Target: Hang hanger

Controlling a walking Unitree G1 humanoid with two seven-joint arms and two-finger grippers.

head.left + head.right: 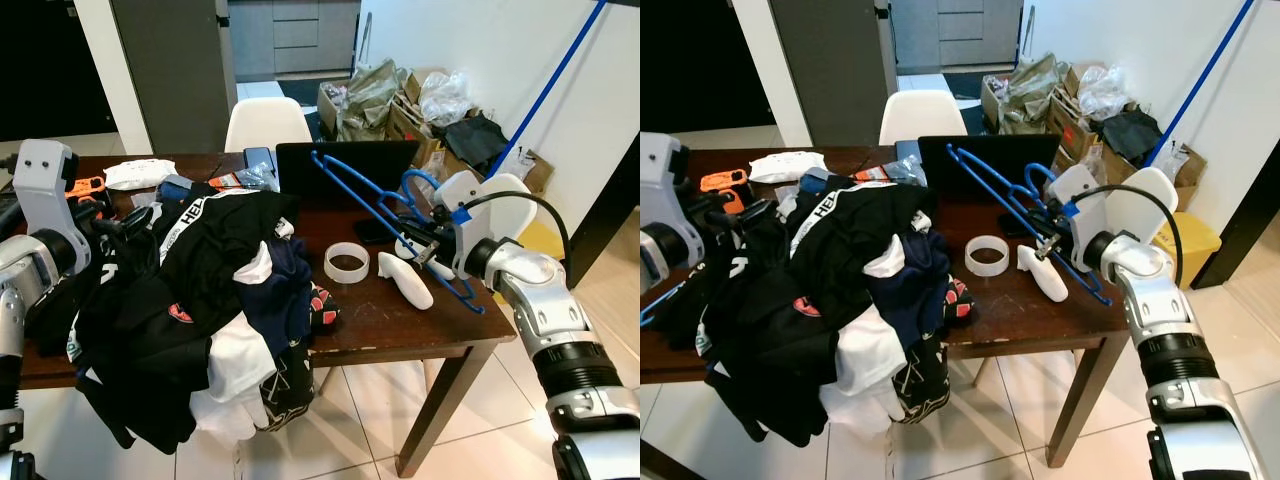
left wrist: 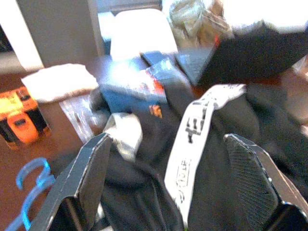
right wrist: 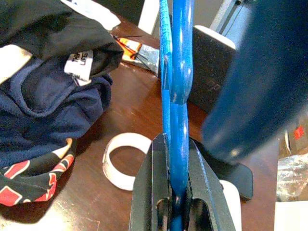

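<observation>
A blue plastic hanger [image 1: 372, 200] is held tilted above the right part of the brown table [image 1: 400, 320]. My right gripper [image 1: 425, 250] is shut on its lower bar, and the right wrist view has the blue bar [image 3: 177, 120] pinched between the black fingers [image 3: 149, 192]. A heap of dark clothes [image 1: 200, 300] covers the table's left half. My left gripper [image 2: 178, 192] is open above this heap, over a black garment with a white lettered band [image 2: 192, 130]. Another light blue hanger hook [image 2: 31, 178] lies beside the clothes.
A white tape ring [image 1: 346, 261] and a white curved object [image 1: 405, 279] lie by the right gripper. A black laptop [image 1: 345, 165] stands behind. A white chair [image 1: 265, 122] is at the far side, and boxes and bags [image 1: 400, 95] are beyond. An orange tool [image 1: 722, 183] lies far left.
</observation>
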